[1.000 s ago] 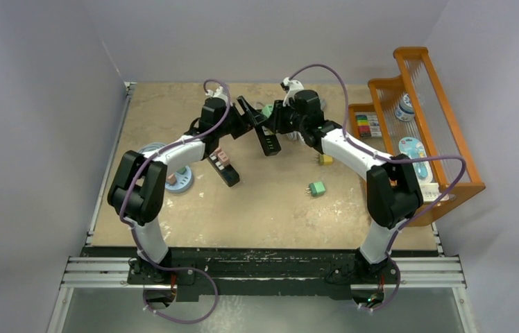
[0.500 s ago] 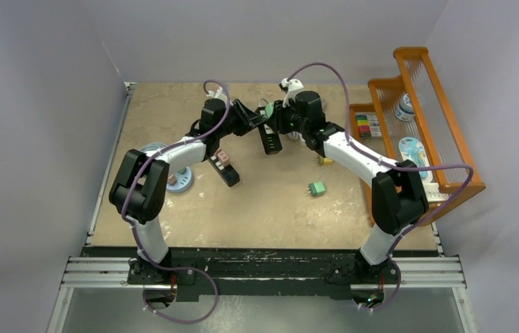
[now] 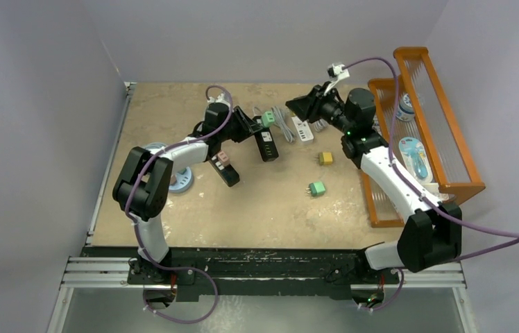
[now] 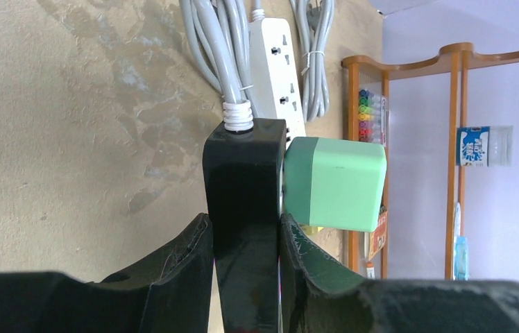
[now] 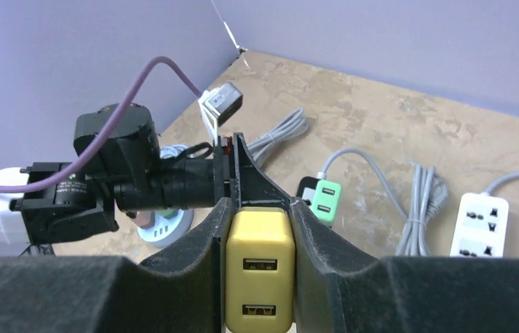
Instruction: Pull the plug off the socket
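the yellow plug [image 5: 259, 270] is off the socket and up in the air, pinched upright with its two usb ports facing the wrist camera. the right gripper [image 5: 259, 216] is closed on it, one finger pressed to each side, hanging over the back of the table [image 3: 173, 111] near the orange rack [image 3: 409, 53]. across from it is the black socket strip [image 4: 245, 173], with the left gripper [image 4: 245, 232] clamped on both its long sides. a grey cable [image 4: 208, 48] runs out of the strip's far end. a green plug [image 4: 335, 182] is seated in the strip's face, just past the fingertips. beyond it a white power strip [image 4: 276, 76] lies on the table with bundled cords. from above, a loose yellow cube [image 3: 325, 158] and a loose green cube [image 3: 318, 188] lie on the table between the arms. a second black strip [image 3: 225, 168] carrying pinkish plugs sits beside the left arm, and a round blue-white socket hub [image 3: 180, 182] lies further left.
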Action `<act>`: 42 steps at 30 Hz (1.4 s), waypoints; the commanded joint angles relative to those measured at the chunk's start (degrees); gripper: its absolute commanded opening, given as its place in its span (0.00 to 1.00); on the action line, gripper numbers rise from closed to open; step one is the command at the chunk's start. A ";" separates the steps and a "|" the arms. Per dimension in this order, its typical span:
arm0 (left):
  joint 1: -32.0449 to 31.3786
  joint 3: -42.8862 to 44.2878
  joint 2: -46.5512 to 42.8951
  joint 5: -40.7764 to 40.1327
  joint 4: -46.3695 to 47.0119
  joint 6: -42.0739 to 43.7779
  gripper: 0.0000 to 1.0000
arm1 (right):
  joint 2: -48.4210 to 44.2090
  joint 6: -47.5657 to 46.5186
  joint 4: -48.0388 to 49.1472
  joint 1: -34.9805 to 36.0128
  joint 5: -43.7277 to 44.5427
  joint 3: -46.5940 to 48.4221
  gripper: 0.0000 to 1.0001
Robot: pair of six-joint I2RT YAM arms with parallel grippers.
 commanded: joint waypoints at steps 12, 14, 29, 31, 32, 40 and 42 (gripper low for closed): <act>0.14 1.32 -2.23 0.04 1.11 3.99 0.00 | 5.73 7.85 -1.49 -18.30 -6.04 -16.99 0.00; 0.12 1.29 -2.01 0.63 1.46 3.85 0.00 | 7.95 8.20 -0.95 -19.03 -6.68 -16.68 0.00; 0.30 0.82 -3.43 0.30 -0.51 6.32 0.00 | 18.45 8.86 1.17 -21.51 -5.60 -14.45 0.55; 0.32 1.09 -3.20 0.44 -0.51 6.41 0.00 | 17.08 8.20 1.42 -21.51 -3.97 -14.72 0.64; 0.32 1.23 -3.10 0.63 -0.48 6.39 0.00 | 16.30 7.78 1.61 -21.51 -3.50 -14.74 0.67; 0.08 1.64 -2.33 2.11 0.07 7.10 0.00 | 10.81 4.58 6.81 -20.01 0.02 -13.37 0.82; -0.24 1.73 -2.34 2.42 0.09 7.70 0.00 | 9.66 1.63 7.06 -17.60 0.90 -11.25 0.83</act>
